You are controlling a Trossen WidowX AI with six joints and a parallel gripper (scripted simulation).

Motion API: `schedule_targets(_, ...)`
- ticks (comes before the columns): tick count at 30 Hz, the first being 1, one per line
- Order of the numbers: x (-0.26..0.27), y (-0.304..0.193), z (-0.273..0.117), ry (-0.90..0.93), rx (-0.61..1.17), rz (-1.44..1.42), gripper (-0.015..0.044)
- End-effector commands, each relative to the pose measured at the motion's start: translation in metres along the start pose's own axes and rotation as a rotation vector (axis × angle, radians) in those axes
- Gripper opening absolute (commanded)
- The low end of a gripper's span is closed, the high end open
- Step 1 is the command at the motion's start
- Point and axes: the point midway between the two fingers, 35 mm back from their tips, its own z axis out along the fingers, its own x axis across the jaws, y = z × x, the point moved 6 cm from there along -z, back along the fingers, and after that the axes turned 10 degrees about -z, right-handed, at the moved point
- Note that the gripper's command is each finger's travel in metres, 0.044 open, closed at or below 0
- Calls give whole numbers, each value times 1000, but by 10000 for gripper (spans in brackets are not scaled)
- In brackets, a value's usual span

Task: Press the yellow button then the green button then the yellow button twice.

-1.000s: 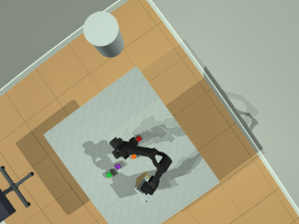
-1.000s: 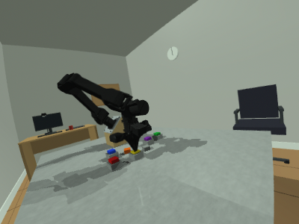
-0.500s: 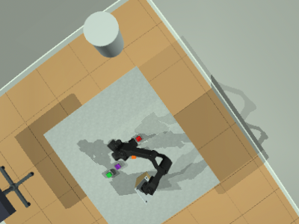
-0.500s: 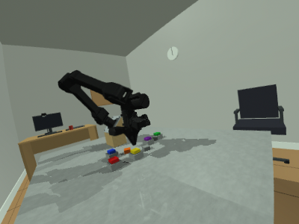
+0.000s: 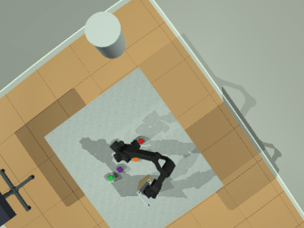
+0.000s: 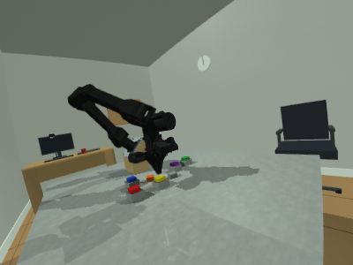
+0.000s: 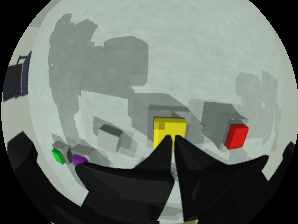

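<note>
From the top, the gripper and its arm cover the yellow button, so their alignment can't be read there. The green button shows at about seven o'clock from the gripper, past the purple button.

From the exterior view, the clenched fingers point down with nothing between them, and the yellow cap lies at six o'clock, right under the tips — touching or just short of it, I can't tell. Green sits off at two o'clock, well apart.

In the wrist view, the tips overlap the cap's lower part, with most of the yellow showing toward twelve o'clock. The red button is at three, green between eight and nine. A yellow press looks in hand, though which one isn't plain; it calls for a straight push down — little sideways travel, if any.
</note>
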Motion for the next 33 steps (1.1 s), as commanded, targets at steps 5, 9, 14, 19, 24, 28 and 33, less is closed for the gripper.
schedule_targets(5, 2, -3, 15, 0, 12, -15, 20)
schedule_targets(9, 2, -4, 21, 0, 12, -15, 20)
schedule_targets(14, 2, -4, 21, 0, 12, -15, 20)
schedule_targets(19, 2, -4, 21, 0, 12, -15, 20)
schedule_targets(24, 2, -4, 21, 0, 12, -15, 20)
schedule_targets(28, 2, -4, 21, 0, 12, -15, 20)
schedule_targets(33, 2, -2, 7, 3, 6, -6, 20)
